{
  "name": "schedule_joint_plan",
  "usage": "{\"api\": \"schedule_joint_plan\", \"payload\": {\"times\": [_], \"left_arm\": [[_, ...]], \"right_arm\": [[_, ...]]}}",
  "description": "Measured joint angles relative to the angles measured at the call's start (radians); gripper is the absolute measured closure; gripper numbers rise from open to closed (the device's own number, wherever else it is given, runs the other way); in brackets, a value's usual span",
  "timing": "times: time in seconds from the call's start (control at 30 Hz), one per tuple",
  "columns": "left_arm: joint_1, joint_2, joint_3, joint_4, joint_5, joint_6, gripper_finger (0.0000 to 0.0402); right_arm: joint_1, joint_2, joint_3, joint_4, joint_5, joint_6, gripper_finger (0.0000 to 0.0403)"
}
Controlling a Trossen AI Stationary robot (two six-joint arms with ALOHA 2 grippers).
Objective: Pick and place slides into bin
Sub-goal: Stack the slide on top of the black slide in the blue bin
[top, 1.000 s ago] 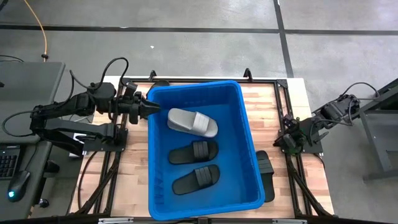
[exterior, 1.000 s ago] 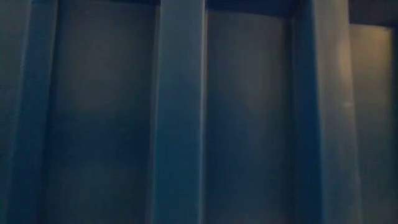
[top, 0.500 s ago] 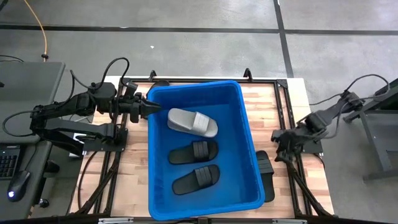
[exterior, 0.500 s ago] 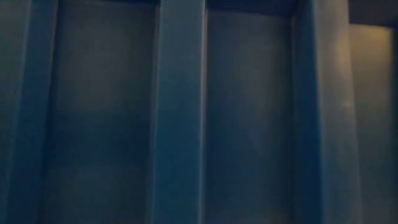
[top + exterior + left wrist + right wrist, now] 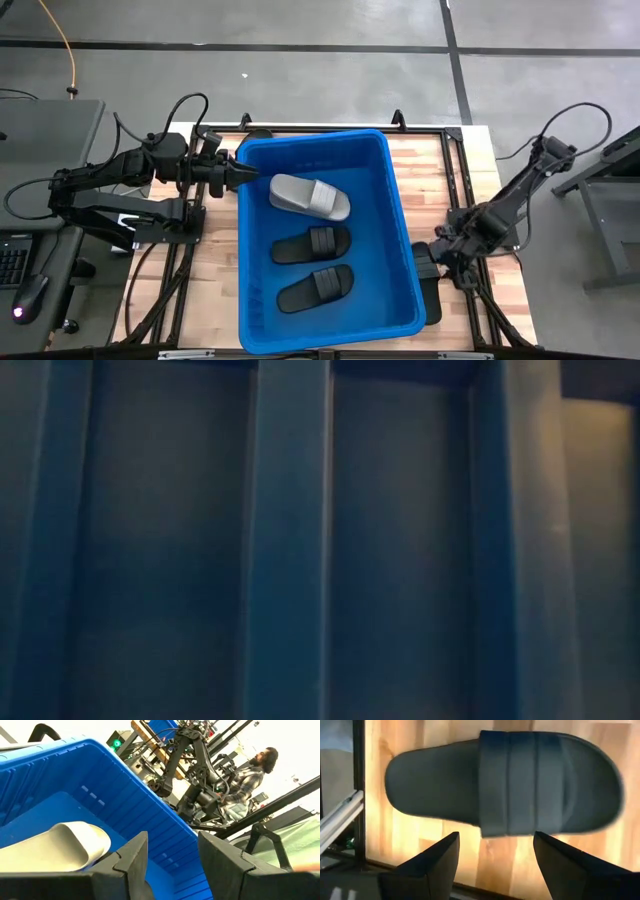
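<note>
Black slide (image 5: 505, 790) lies just beyond open right fingers (image 5: 437, 857).

Bright-blue bin (image 5: 398, 230) — one light grey slide (image 5: 309, 196), black slides (image 5: 313, 243) — pale wood table (image 5: 218, 262).

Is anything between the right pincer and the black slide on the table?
Nothing visible: the right pincer hangs open directly over the black slide, only bare wooden table beneath.

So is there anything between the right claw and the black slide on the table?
No. In the right wrist view the open right gripper hangs over the black slide, with only bare wooden table showing between them.
</note>
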Motion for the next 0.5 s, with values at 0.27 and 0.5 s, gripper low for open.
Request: {"api": "schedule_joint_plan", "payload": {"times": [0.27, 0.5], "left_arm": [[0.0, 0.0, 0.0, -0.022, 0.0, 0.006, 0.024], [0.0, 0.0, 0.0, -0.037, 0.013, 0.007, 0.024]], "right_arm": [[0.091, 0.132, 0.0, 0.075, 0.054, 0.163, 0.0159], [0.179, 0.243, 0.002, 0.088, 0.23, 0.347, 0.0159]]}}
